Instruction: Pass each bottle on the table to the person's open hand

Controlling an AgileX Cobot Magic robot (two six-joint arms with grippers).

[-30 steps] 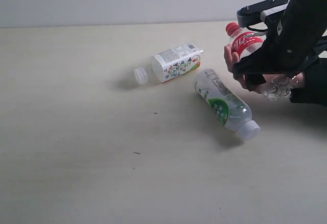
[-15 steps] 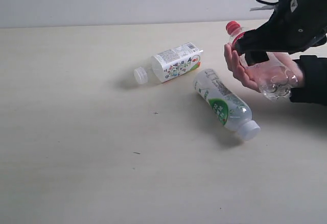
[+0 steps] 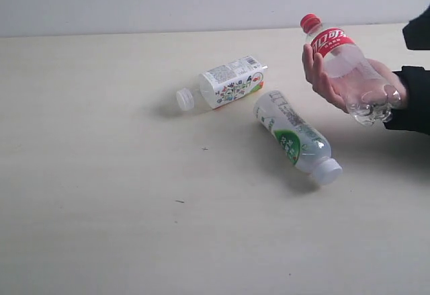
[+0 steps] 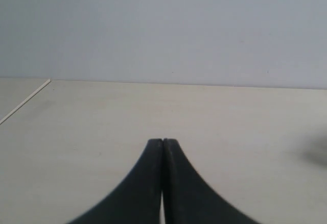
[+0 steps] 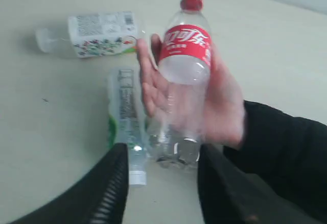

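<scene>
Exterior view, mid-handover: caught the red-capped bottle [image 3: 339, 50] resting aslant in the person's open hand [image 3: 322, 87], cap uppermost, lifted off the table [image 3: 101, 207] at the right side of the scene. Found two others lying flat on the pale wood, close to each other: the white-capped squarish bottle [image 3: 228, 82] farther back and the green-labelled bottle [image 3: 293, 137] near the hand, its white cap pointing toward the camera. From the right wrist, showed the right gripper [image 5: 163, 193] with jaws apart and nothing between them, touching neither bottle nor palm. From the left wrist, showed the left gripper [image 4: 162, 143] pressed together and empty over bare table. Judged this delivery as good as made and the next pickup due. Called for staying clear of the fingers first, then going for the green-labelled bottle as the nearer one. Called also for squaring the jaws across its round body near the middle rather than along its length, and closing firmly but not hard enough to buckle thin plastic — all while guarding against a roll toward the waiting hand.
</scene>
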